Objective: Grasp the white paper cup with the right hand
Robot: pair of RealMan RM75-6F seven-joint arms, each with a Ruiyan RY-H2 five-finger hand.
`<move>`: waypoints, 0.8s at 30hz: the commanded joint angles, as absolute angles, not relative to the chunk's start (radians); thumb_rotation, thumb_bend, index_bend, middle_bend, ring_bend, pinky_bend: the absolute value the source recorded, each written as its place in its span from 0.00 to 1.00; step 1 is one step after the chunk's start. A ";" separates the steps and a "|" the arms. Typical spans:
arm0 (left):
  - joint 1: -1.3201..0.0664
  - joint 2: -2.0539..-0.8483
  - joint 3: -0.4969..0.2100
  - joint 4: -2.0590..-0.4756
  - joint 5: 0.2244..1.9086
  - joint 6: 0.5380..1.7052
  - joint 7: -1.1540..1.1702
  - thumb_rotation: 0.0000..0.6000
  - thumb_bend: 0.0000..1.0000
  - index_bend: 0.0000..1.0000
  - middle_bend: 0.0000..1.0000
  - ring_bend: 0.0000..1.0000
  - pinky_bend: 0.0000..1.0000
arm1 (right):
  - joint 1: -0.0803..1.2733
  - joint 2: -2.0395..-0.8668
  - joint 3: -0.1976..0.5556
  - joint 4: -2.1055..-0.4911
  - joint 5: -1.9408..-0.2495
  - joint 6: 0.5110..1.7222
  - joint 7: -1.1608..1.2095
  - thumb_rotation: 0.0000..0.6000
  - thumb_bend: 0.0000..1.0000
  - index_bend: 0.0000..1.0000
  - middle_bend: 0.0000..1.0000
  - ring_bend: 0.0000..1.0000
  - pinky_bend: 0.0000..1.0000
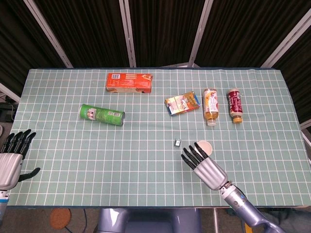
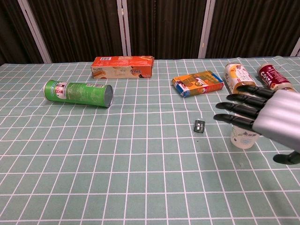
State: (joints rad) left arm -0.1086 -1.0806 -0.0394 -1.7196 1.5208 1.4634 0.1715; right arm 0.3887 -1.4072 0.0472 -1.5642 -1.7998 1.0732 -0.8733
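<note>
- Right hand (image 1: 205,166) hovers over the white paper cup (image 2: 242,139), fingers (image 2: 239,108) stretched out and apart, nothing held.
- The cup stands upright on the checked table (image 1: 146,155), right of a small dark clip (image 1: 178,142), partly hidden under the hand.
- Left hand (image 1: 10,158) sits at the table's left edge, fingers apart and empty.

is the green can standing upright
No, the green can lies on its side on the table.
</note>
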 commanded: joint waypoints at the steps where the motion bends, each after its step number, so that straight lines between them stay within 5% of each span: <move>1: -0.111 -1.080 -0.041 -1.718 1.513 1.457 0.171 1.00 0.00 0.00 0.00 0.00 0.00 | 0.444 -1.496 0.084 -1.494 -1.755 0.967 -1.034 1.00 0.00 0.00 0.00 0.00 0.00; 20: -0.121 -1.080 -0.042 -1.717 1.492 1.438 0.173 1.00 0.00 0.00 0.00 0.00 0.00 | 0.446 -1.599 0.141 -1.344 -1.486 0.918 -1.387 1.00 0.00 0.00 0.01 0.00 0.00; 24: -0.123 -1.082 -0.042 -1.717 1.486 1.433 0.178 1.00 0.00 0.00 0.00 0.00 0.00 | 0.457 -1.597 0.126 -1.329 -1.491 0.933 -1.399 1.00 0.04 0.10 0.19 0.03 0.11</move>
